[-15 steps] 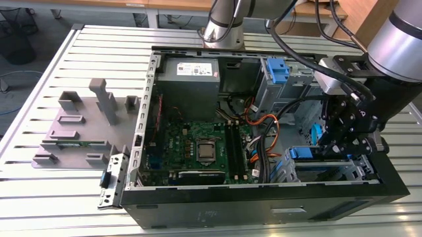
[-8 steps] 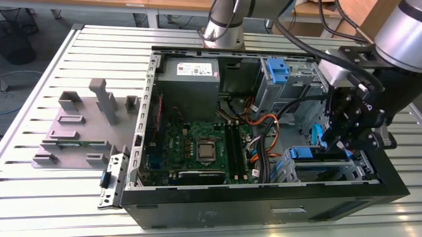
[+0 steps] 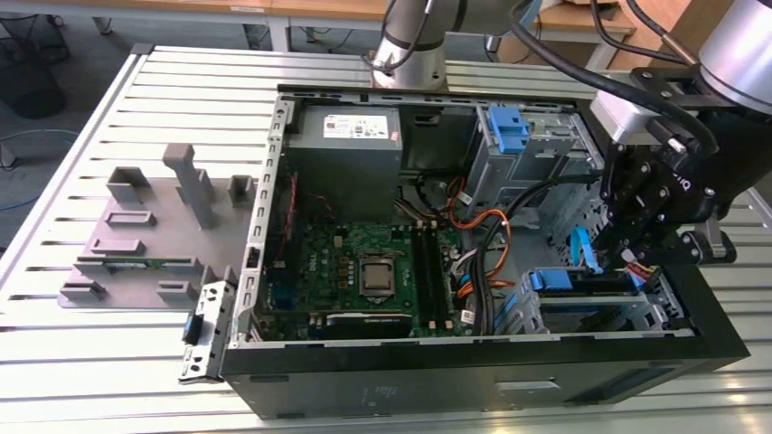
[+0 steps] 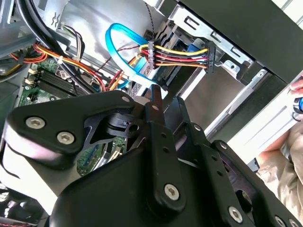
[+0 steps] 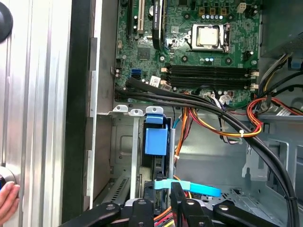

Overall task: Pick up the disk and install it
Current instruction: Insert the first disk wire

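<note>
- Grey slatted table (image 3: 108,380) runs along the bottom of the exterior view, and everything else sits on it.
- A black computer case (image 3: 483,375) lies open in the middle of that view.
- The robot arm (image 3: 417,41) comes down from the top.
- Its black gripper (image 3: 634,258) (image 4: 156,97) (image 5: 176,191) hangs inside the case at the right. It is part open, but I cannot tell if it has hold of anything.
- A green board (image 3: 374,271) (image 5: 208,47) lies flat in the middle of the case.
- A grey power box (image 3: 343,136) sits in the upper part of the case.
- A grey plastic holder (image 3: 133,244) lies on the table at the left.
- The disk (image 3: 591,285) (image 5: 155,142), in its blue frame, sits in the bay at the lower right of the case, just under the gripper.
- A blue bracket (image 3: 507,127) sits in the upper right bay.
- A flat blue cable (image 4: 118,42) (image 5: 194,187) bends past the gripper.
- A person's hand (image 5: 7,198) shows at the lower left of the first wrist view.
</note>
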Robot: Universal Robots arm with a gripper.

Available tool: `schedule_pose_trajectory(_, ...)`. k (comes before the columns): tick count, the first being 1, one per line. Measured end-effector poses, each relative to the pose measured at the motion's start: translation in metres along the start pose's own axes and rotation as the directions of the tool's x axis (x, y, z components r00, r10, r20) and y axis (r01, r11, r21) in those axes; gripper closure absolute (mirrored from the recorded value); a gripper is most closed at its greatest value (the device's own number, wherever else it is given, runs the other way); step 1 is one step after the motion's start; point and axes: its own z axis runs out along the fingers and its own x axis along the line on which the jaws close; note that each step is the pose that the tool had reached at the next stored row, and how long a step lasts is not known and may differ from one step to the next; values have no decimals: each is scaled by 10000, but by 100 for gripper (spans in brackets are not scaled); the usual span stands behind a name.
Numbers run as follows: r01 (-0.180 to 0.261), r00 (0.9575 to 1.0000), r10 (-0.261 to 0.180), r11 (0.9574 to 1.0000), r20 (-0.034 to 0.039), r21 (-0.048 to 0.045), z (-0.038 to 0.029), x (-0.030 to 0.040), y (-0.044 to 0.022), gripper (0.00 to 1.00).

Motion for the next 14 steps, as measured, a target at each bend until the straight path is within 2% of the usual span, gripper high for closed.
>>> schedule_pose_trajectory(14, 2, 10000, -2, 10000, 48, -34, 0, 3, -81, 71)
